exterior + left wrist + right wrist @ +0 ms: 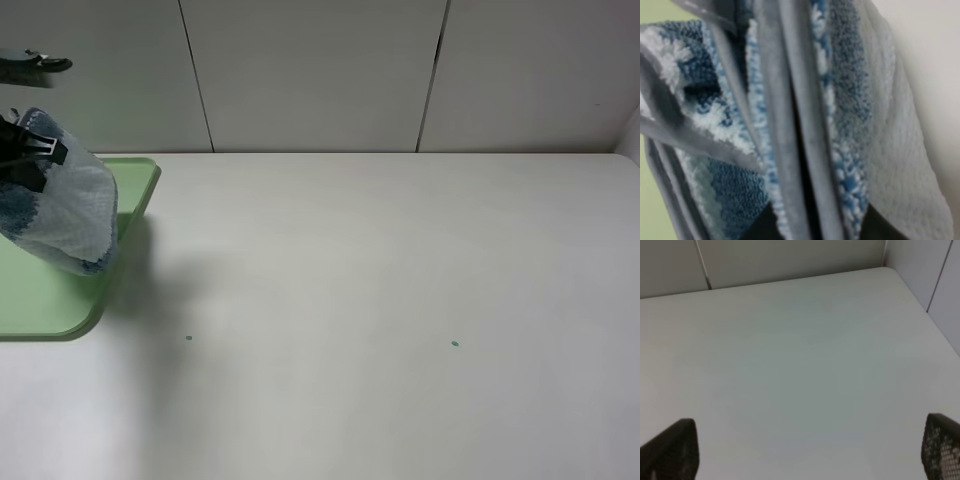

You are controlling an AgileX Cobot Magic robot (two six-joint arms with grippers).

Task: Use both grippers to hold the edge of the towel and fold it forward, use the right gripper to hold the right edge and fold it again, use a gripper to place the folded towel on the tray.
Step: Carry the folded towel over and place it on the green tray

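While my left gripper (pixel 28 150) is mostly cut off at the frame edge, it is clamped on the folded towel (pixel 62 205), which hangs above the tray (pixel 135 185). My right gripper (pixel 810 450) shows only two fingertips (pixel 675 447), wide apart over the bare table (pixel 400 280).

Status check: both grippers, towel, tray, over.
Left gripper shut on folded towel, hanging over tray, not yet released. Right gripper open, empty, over bare table. Nothing in the way.
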